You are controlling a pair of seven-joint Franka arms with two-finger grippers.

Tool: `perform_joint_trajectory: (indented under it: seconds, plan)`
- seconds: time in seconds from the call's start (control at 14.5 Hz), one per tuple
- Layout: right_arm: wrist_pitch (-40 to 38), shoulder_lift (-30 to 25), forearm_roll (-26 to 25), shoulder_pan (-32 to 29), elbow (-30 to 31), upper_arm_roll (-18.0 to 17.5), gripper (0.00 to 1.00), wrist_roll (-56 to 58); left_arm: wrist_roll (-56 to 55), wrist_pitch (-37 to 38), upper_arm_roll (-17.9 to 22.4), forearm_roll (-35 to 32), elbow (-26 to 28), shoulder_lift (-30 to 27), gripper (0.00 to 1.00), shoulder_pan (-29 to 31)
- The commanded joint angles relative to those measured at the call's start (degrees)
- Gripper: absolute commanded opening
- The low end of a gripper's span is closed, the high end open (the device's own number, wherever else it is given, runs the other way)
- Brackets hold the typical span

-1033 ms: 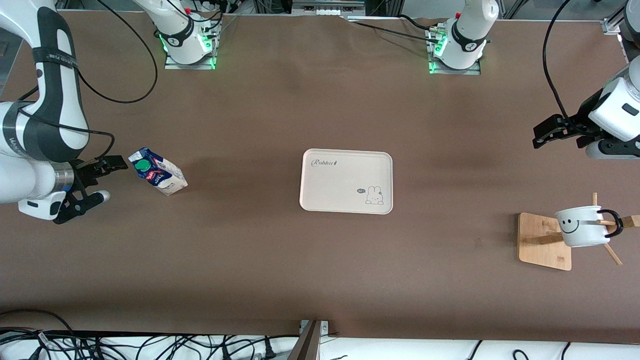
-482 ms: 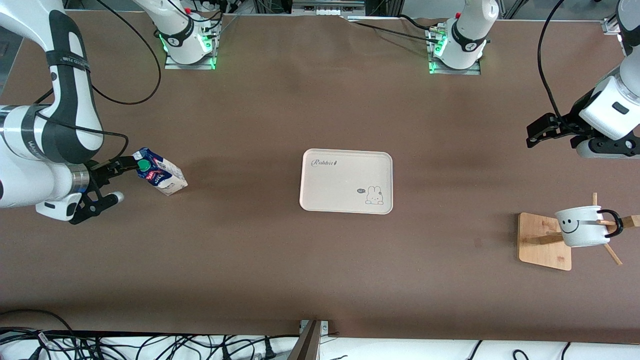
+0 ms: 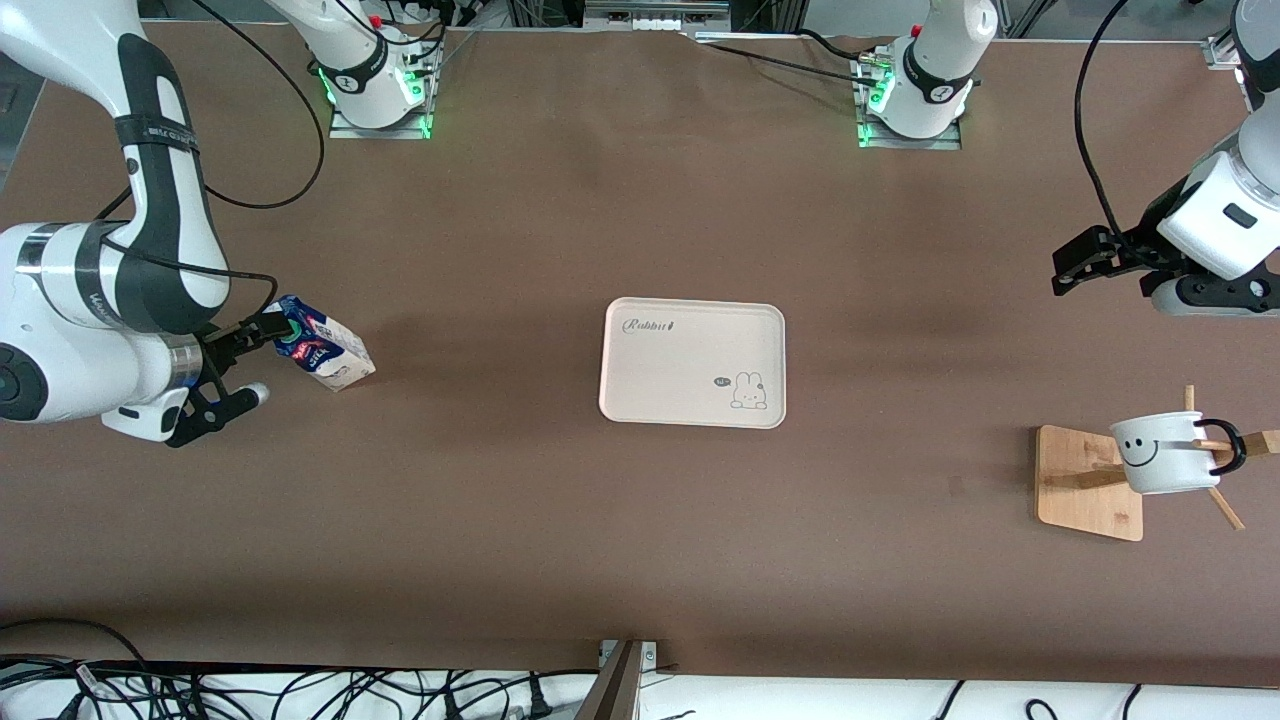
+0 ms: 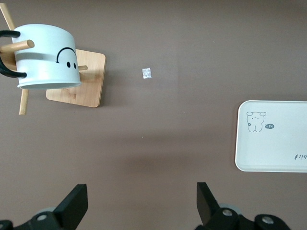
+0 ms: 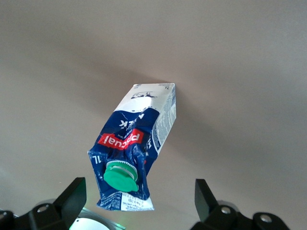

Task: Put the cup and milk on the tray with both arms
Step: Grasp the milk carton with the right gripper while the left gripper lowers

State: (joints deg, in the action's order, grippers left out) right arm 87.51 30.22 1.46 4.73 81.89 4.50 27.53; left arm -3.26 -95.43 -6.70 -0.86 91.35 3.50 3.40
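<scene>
We see the right pincer point(image 3: 255, 360) spread wide, above and short of the cap end of the milk carton point(image 3: 322, 347), which sits toward the right arm's end from the Rabbit tray point(image 3: 692, 362). The smiley mug point(image 3: 1165, 452) hangs on the wooden rack point(image 3: 1085, 485) toward the left arm's end from the tray; the left pincer point(image 3: 1075, 265) hovers released.

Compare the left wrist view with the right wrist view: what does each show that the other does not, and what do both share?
Only the left wrist view shows the cup hanging on the wooden rack, a small scrap on the table, and part of the tray, with the open left gripper over bare table. Only the right wrist view shows the milk, its green cap turned toward the open right gripper. Both share the brown table and a pair of open black fingers at the frame's edge.
</scene>
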Motion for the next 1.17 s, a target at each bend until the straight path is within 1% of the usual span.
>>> perform_joint_trajectory:
  seconds: [0.0, 0.21, 0.41, 0.55, 0.69, 0.9, 1.03, 1.1]
  plan:
    - [1.26, -0.51, 0.74, 0.81, 1.69, -0.02, 1.00, -0.99, -0.43, 0.42, -0.07, -1.16, -1.53, 0.63, 1.00, 0.12]
    - [1.35, -0.51, 0.82, 1.07, 1.96, -0.11, 1.00, -0.99, -0.43, 0.42, -0.07, -1.08, -1.53, 0.72, 1.00, 0.20]
    - [2.84, -0.51, 0.74, 1.25, 3.54, -0.11, 1.00, -0.82, -0.34, 0.51, 0.10, -1.08, -1.44, 0.90, 1.00, 0.29]
    - [2.93, -0.43, 0.74, 1.42, 3.89, -0.11, 1.00, -0.20, 0.36, -1.32, 0.19, -1.16, 0.31, 0.20, 1.00, 0.03]
    - [3.63, -0.43, 0.74, 1.69, 4.77, -0.11, 1.00, -0.29, 0.28, -5.79, 0.54, -2.04, 3.55, -1.11, 1.00, -1.37]
    - [3.55, -1.04, 0.74, 1.69, 5.74, -0.02, 1.00, -0.64, 0.02, -16.86, 0.63, -2.57, 16.01, -7.61, 1.00, -1.64]
    - [3.28, -2.70, 0.65, 1.69, 7.75, -0.02, 1.00, -0.55, -0.07, -17.16, 0.72, -2.75, 17.81, -9.64, 1.00, -1.55]
    - [3.80, -4.02, 0.56, 1.69, 9.59, -0.02, 1.00, -0.55, -0.16, -17.42, 0.72, -2.83, 17.64, -8.69, 1.00, -1.29]
